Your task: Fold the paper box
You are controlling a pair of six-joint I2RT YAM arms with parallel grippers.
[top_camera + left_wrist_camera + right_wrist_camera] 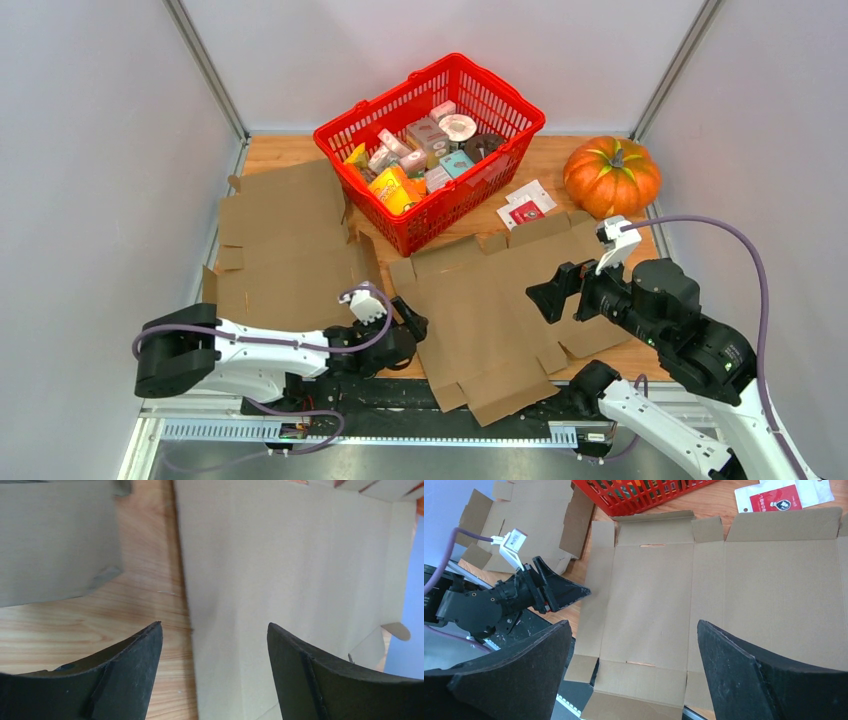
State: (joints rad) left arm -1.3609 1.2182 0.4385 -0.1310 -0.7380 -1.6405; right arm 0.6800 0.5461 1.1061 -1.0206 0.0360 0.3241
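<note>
Wooden table (556, 163) holds the flat cardboard box (490, 310); left gripper (215, 628) and right gripper (634, 626) gape wide, apparently touching nothing.

Brown box (490, 310), red basket (430, 150), orange pumpkin (611, 177)

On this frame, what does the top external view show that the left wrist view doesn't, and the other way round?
Only top external: the red basket, the pumpkin, the packets and the right gripper, open above the box blank. Only left wrist: one edge of the blank lying between the open fingers of the left gripper. Both: the blank, the second cardboard sheet and the wooden table.
</note>
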